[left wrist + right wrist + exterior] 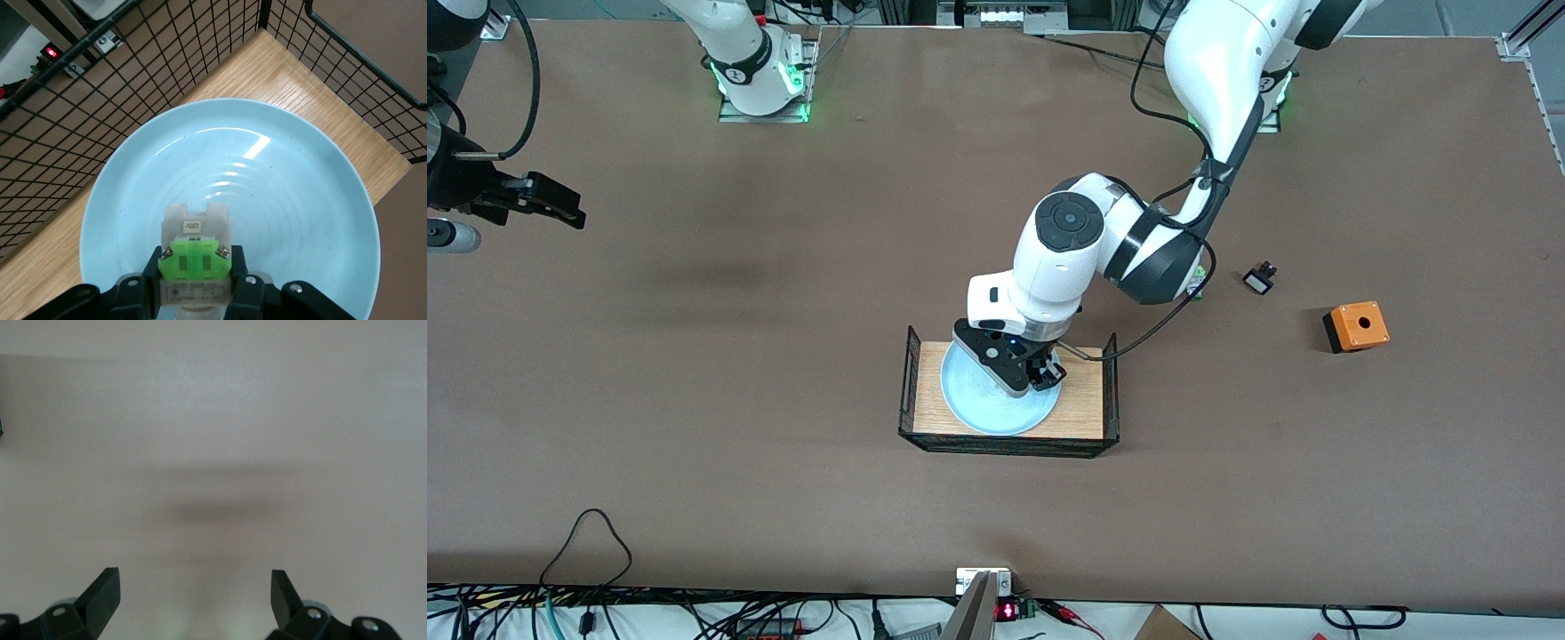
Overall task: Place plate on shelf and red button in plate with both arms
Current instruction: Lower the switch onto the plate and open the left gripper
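The pale blue plate (980,404) lies on the wooden floor of a black wire basket (914,373) in the middle of the table. My left gripper (1042,373) is low over the plate and is shut on the red button. In the left wrist view the button (195,248) shows its whitish body and green middle block between the fingers (248,280), just above the plate (300,200). Its red end is hidden. My right gripper (547,204) is open and empty over bare table at the right arm's end, and its wrist view (195,577) shows only tabletop.
A small black part with a white face (1259,281) and an orange box with a hole (1356,326) lie toward the left arm's end. A green bit of another switch (1199,272) shows beside the left arm's elbow. Cables run along the table edge nearest the front camera.
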Available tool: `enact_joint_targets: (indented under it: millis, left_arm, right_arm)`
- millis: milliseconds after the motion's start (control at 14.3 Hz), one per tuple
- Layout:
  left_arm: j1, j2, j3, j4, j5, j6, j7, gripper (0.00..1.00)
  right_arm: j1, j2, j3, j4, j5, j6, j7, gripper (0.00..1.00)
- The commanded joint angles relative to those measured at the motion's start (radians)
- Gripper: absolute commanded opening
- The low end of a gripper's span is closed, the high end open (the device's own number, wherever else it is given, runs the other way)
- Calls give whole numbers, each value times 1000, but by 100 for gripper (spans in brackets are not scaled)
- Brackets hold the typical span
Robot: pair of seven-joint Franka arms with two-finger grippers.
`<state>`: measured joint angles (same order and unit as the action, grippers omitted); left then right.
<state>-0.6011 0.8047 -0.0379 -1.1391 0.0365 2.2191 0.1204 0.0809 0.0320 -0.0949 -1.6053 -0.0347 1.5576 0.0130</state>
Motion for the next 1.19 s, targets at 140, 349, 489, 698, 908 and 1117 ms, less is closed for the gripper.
enact_joint_targets:
  millis: [140, 349, 489, 698, 908, 1117]
  left_arm:
    - [-8, 25, 9, 33, 13, -1, -19, 32]
    - [-6, 28, 7, 29, 11, 1, -21, 45]
    - [-8, 27, 7, 27, 6, 1, -27, 100]
    - [-8, 18, 7, 29, 6, -7, -30, 100]
    - [3, -39, 6, 21, 5, -65, -31, 100]
    - [12, -145, 7, 22, 2, -249, -59, 100]
  right_arm:
    - [0, -6, 0, 11, -2, -19, -21, 100]
    - [-3, -4, 0, 11, -4, -19, -21, 100]
    - [-1, -6, 0, 11, -4, -19, -21, 100]
    - [6, -6, 7, 13, -4, -11, -21, 100]
    - [2, -6, 3, 11, -4, -11, -21, 100]
    - [0, -6, 0, 11, -4, -20, -21, 100]
